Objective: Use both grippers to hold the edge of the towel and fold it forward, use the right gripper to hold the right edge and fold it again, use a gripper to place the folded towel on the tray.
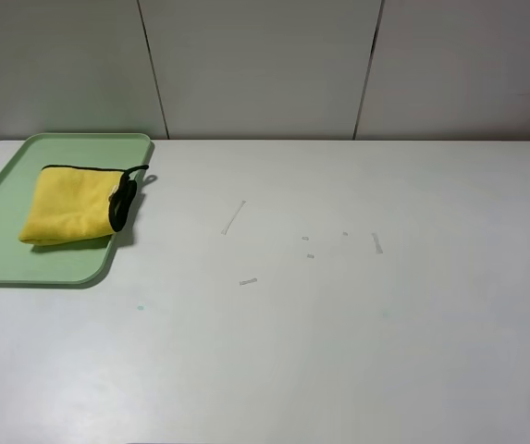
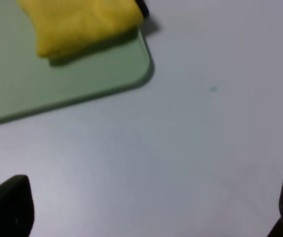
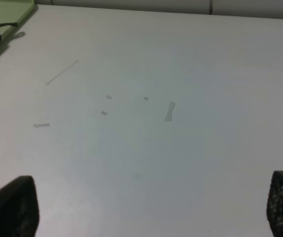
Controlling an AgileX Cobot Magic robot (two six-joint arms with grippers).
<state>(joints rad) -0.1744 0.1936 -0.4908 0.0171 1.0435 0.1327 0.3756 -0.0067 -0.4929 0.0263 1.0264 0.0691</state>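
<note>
Nearest: left gripper (image 2: 146,217) and right gripper (image 3: 151,207), each with jaws spread wide and nothing between them, seen only at the bottom corners of their wrist views, absent from the high view.

Middle ground: white table (image 1: 338,324), bare save for a few pale scuff marks (image 1: 234,217).

Far left: pale green tray (image 1: 6,264), bearing the yellow towel (image 1: 70,208), folded into a compact bundle with its black-trimmed edge (image 1: 121,205) bunched toward the tray's right rim.

Step in hand: placement appeared done; seemingly only a check of the towel's seating remained.
</note>
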